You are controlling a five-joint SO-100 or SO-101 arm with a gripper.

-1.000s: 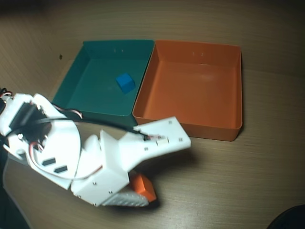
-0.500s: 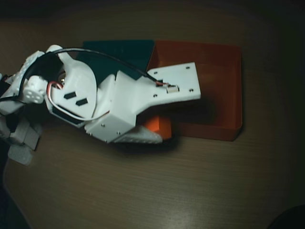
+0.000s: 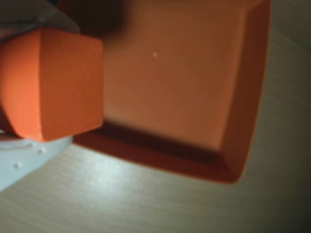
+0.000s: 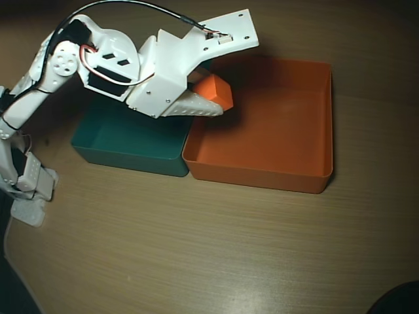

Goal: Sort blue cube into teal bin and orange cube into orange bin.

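Pincer (image 4: 219, 98) is clamped on the orange cube (image 4: 216, 91), held up in the air over the left edge of the orange bin (image 4: 262, 173) in the overhead view, close to the shared wall with the teal bin (image 4: 124, 154).

Left to right in the overhead view: arm (image 4: 98, 59), teal bin partly under the arm, cube in the pincer, orange bin, bare wooden surface (image 4: 216, 248) around both. Wrist view shows the cube (image 3: 51, 82) at left, bin floor (image 3: 180, 87) right of it and below.

Risk: release this near the divider and the cube could clip the rim, bounce, and land in the teal bin or on the surface. Moving further over the bin floor first looks safer.

Count: one orange cube, one teal bin, one orange bin. Blue cube not visible; the arm hides much of the teal bin.
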